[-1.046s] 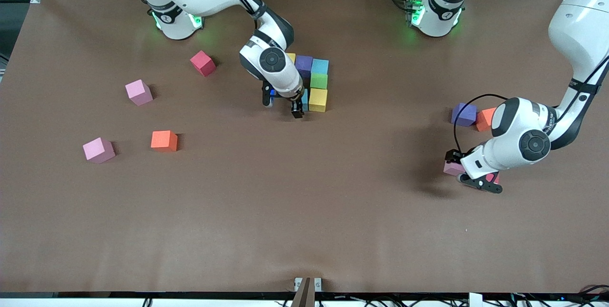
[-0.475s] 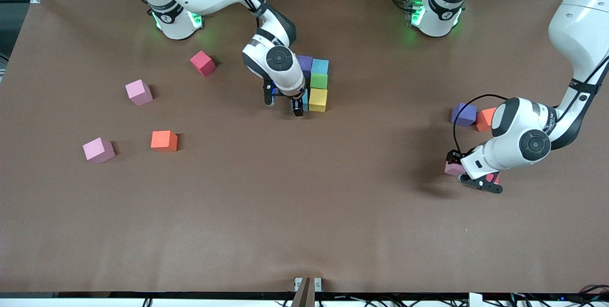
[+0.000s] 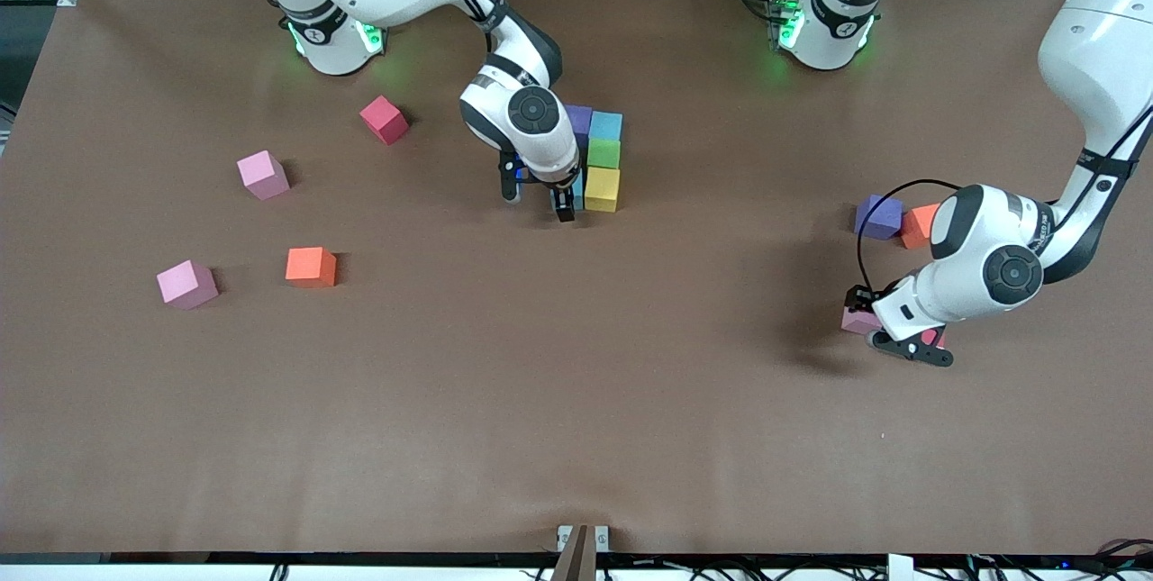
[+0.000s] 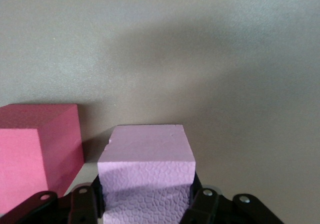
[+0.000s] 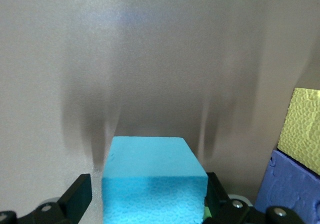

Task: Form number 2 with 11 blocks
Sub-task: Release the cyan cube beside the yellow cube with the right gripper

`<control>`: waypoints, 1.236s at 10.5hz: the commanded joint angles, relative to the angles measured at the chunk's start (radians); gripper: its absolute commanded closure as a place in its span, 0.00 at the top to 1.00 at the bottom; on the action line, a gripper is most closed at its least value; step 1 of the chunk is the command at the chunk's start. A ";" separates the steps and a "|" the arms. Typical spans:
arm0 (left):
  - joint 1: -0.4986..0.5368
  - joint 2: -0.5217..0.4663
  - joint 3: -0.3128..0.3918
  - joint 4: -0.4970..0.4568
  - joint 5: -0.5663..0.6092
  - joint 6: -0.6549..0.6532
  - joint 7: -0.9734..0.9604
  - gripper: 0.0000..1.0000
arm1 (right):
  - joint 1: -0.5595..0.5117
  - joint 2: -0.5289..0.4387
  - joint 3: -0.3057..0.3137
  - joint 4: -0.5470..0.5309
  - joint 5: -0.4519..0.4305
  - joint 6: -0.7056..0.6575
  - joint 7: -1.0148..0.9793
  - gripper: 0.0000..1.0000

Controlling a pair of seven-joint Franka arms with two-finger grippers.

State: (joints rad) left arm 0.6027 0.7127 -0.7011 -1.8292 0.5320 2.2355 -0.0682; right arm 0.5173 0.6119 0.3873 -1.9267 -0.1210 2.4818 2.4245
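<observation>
The right gripper (image 3: 538,198) was set low at the edge of the half-built 2 (image 3: 602,158), on the side toward the right arm's end of the table. Its fingers were spread wide on either side of a blue block (image 5: 152,174) that rested on the table. The block looked to have been brought into the row with the yellow block (image 3: 602,189), and the wide spread suggested it was being let go there, not gripped.

The left gripper (image 3: 887,326) was down at the left arm's end of the table, and its fingers were pressed against both sides of a pink block (image 4: 147,159). A red block (image 4: 35,149) lay just beside it, so the hand had been lined up to take the pink one without catching its neighbour. The block was judged to be the next piece for the digit, and it had not yet been lifted.

Compared with a second earlier, the left fingers had been drawn in from a wider stance until they met the pink block. The right wrist had been shifted slightly over the digit, so that a yellow block at its top row was now covered. The loose blocks elsewhere had not been moved.
</observation>
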 commanded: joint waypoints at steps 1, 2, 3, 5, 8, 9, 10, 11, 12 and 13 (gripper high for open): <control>-0.024 -0.012 -0.003 0.005 0.006 0.003 -0.065 0.61 | 0.010 0.002 -0.007 0.026 -0.031 -0.059 -0.002 1.00; -0.035 -0.013 -0.004 0.005 0.005 0.003 -0.093 0.61 | 0.010 0.000 -0.007 0.029 -0.031 -0.084 -0.019 1.00; -0.040 -0.013 -0.011 0.007 0.005 0.003 -0.123 0.61 | 0.010 0.000 -0.007 0.035 -0.031 -0.101 -0.033 1.00; -0.052 -0.013 -0.027 0.014 0.003 0.001 -0.191 0.61 | 0.007 -0.003 -0.007 0.034 -0.038 -0.116 -0.036 1.00; -0.063 -0.015 -0.044 0.021 0.003 -0.002 -0.252 0.61 | 0.000 -0.020 -0.005 0.035 -0.049 -0.153 -0.058 1.00; -0.063 -0.015 -0.057 0.021 0.003 -0.004 -0.280 0.61 | -0.005 -0.029 -0.005 0.035 -0.049 -0.167 -0.062 1.00; -0.063 -0.015 -0.072 0.022 0.003 -0.004 -0.321 0.61 | -0.010 -0.040 -0.004 0.043 -0.049 -0.203 -0.086 1.00; -0.064 -0.015 -0.084 0.028 0.003 -0.007 -0.355 0.61 | -0.013 -0.043 -0.002 0.057 -0.048 -0.249 -0.116 1.00; -0.064 -0.015 -0.090 0.028 0.003 -0.007 -0.375 0.61 | -0.014 -0.049 -0.002 0.077 -0.048 -0.292 -0.131 1.00; -0.064 -0.015 -0.104 0.028 0.003 -0.007 -0.395 0.61 | -0.016 -0.056 -0.002 0.086 -0.048 -0.320 -0.149 1.00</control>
State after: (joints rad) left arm 0.5393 0.7113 -0.7897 -1.8017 0.5320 2.2369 -0.4217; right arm 0.5106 0.5820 0.3813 -1.8522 -0.1564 2.2135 2.3045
